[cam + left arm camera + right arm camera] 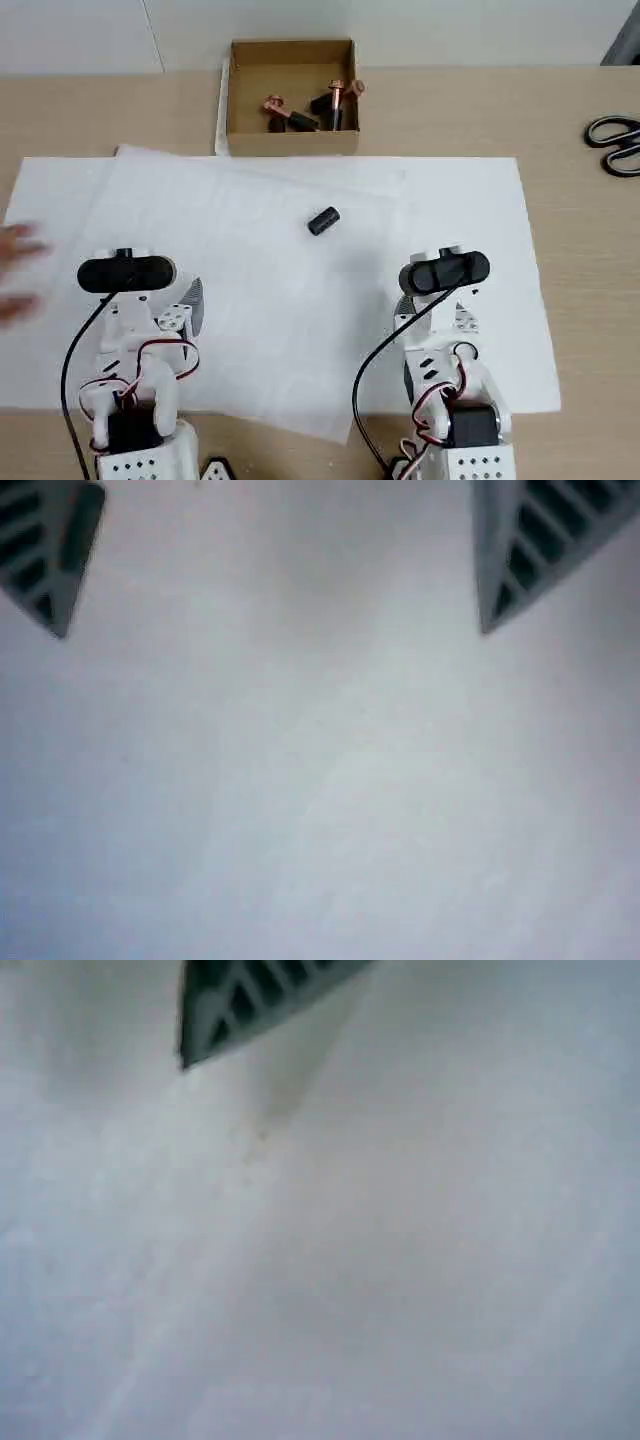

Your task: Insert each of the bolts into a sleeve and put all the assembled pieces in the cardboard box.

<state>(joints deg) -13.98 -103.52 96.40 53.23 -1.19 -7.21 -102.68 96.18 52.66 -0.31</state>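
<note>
A lone black sleeve point(323, 221) lies on the white paper in the middle of the table, with no bolt in it. The cardboard box point(236, 100) stands at the back centre. It holds copper-coloured bolts in black sleeves point(335, 101), one of them towards its other side point(277, 110). My left gripper point(272, 632) is near the front left, low over bare paper, open and holding nothing. My right gripper point(450, 310) is near the front right, also low over bare paper. Both are well short of the sleeve.
White paper sheets point(250, 300) cover most of the wooden table point(560, 110). A pair of scissors point(615, 143) lies at the far right edge. Both arm bases stand at the front edge.
</note>
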